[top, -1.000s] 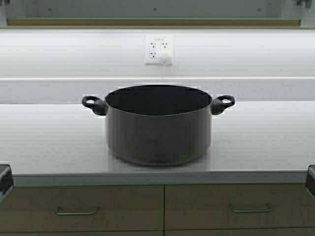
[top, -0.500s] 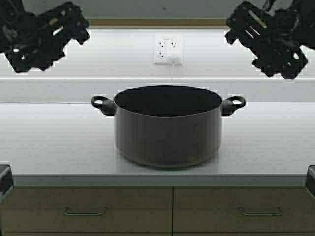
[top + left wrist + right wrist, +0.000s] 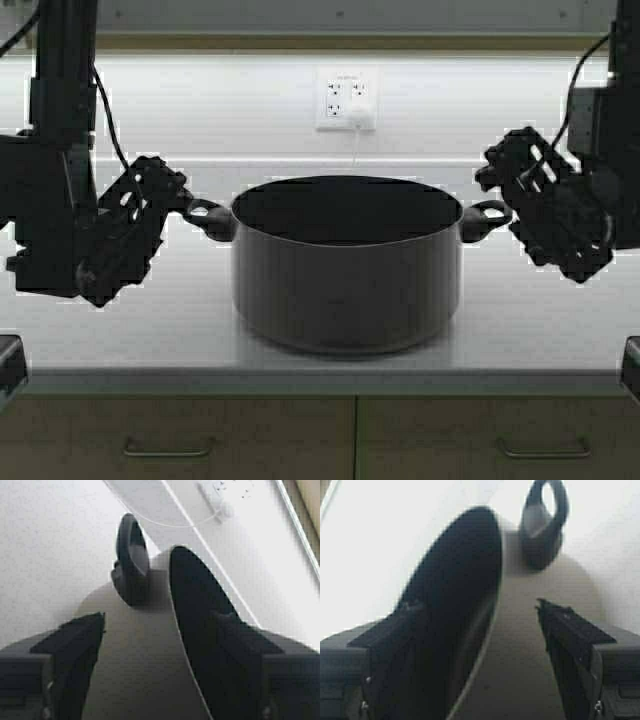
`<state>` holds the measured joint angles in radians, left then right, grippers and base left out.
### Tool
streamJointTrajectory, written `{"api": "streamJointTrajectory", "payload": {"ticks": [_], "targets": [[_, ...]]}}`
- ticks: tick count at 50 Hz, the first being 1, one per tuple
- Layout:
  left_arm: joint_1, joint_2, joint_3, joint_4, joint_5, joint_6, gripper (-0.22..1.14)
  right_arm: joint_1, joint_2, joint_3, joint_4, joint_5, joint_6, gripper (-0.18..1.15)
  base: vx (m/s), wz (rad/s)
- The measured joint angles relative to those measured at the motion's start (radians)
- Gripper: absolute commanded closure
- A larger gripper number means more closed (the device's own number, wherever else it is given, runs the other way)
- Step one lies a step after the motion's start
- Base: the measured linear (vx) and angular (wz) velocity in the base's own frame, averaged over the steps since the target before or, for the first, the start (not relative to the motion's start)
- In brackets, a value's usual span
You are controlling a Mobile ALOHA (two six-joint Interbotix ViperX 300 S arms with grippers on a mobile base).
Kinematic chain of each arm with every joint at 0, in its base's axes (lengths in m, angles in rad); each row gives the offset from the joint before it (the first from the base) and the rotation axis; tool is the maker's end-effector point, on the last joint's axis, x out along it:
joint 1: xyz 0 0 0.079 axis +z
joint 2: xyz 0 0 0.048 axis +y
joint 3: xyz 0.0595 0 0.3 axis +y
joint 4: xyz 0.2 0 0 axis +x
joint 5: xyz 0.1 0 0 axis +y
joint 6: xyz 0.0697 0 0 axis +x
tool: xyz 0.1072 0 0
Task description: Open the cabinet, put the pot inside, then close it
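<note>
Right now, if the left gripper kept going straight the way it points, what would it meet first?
Most likely the pot. The left gripper, fingers open, points at the pot's left loop handle, which lies directly ahead between the fingers. Depth is unclear, so how close it is cannot be judged.

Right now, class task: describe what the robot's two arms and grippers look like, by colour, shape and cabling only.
Both arms are matte black. The left gripper and right gripper are blocky open frames with cut-out holes and flat angular fingers. Thin black cables run along each arm's upright section. No markings are visible.
</note>
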<state>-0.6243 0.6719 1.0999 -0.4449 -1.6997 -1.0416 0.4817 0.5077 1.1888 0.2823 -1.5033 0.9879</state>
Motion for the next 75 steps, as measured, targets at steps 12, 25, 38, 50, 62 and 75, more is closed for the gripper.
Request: {"api": "streamJointTrajectory", "payload": {"ticks": [12, 25, 38, 50, 62, 75], "targets": [[-0.006, 0.025, -0.029, 0.06, -0.009, -0.006, -0.04, -0.015, 0.126, -0.003, -0.008, -0.124, 0.041, -0.01, 0.08, -0.06], [0.057, 0.066, -0.103, 0.044, -0.008, -0.006, -0.04, -0.011, 0.224, -0.13, -0.02, -0.144, 0.083, -0.01, 0.01, 0.0], [0.152, 0.16, -0.295, 0.167, 0.034, -0.037, -0.04, -0.066, 0.29, -0.281, -0.009, -0.161, 0.086, -0.01, 0.0, 0.0], [0.172, 0.236, -0.443, 0.176, 0.051, -0.118, -0.04, -0.13, 0.364, -0.445, -0.06, -0.163, 0.123, -0.01, 0.0, 0.0], [0.179, 0.273, -0.515, 0.176, 0.063, -0.178, -0.04, -0.164, 0.425, -0.525, -0.078, -0.163, 0.227, 0.0, 0.0, 0.0], [0.183, 0.278, -0.529, 0.173, 0.064, -0.181, -0.04, -0.164, 0.454, -0.589, -0.092, -0.163, 0.27, 0.0, 0.0, 0.0]]}}
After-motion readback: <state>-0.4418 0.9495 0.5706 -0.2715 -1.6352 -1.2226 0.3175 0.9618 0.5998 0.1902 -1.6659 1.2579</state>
